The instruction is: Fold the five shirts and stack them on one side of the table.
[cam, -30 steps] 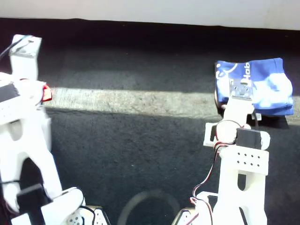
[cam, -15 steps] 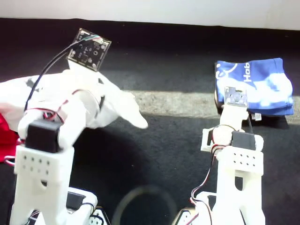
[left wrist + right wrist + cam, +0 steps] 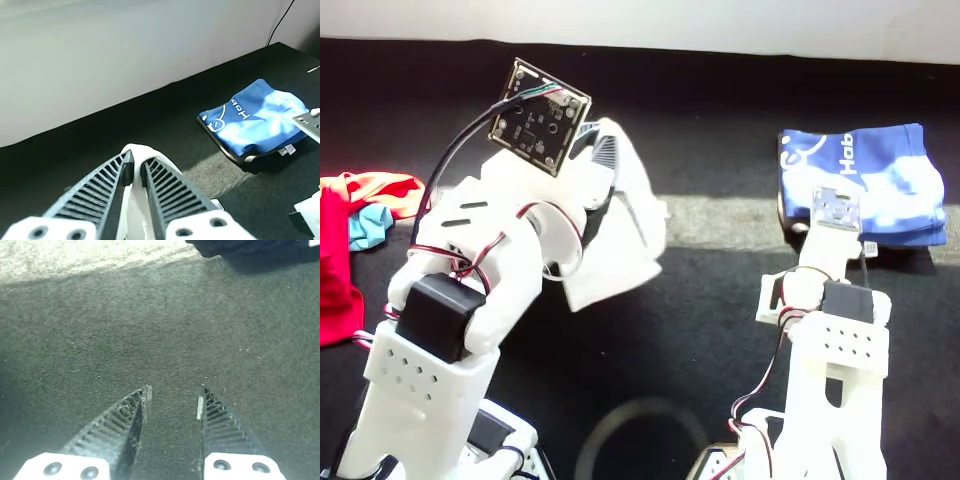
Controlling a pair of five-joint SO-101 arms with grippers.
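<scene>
Hanging from the left fingers [image 3: 129, 167], which are squeezed tight on it, the white shirt [image 3: 620, 240] is up in the air over the left middle of the table [image 3: 700, 330]. It looks soft and floppy and droops down in loose folds. The folded blue shirt [image 3: 880, 185] lies flat at the far right, a puffy rectangle with its long side running across. The right fingers [image 3: 140, 407] are nearer to it. They are spread apart, hold nothing and point down at the fuzzy dark table. A red shirt [image 3: 335, 260] and a teal cloth [image 3: 368, 225] lie bunched at the left edge.
</scene>
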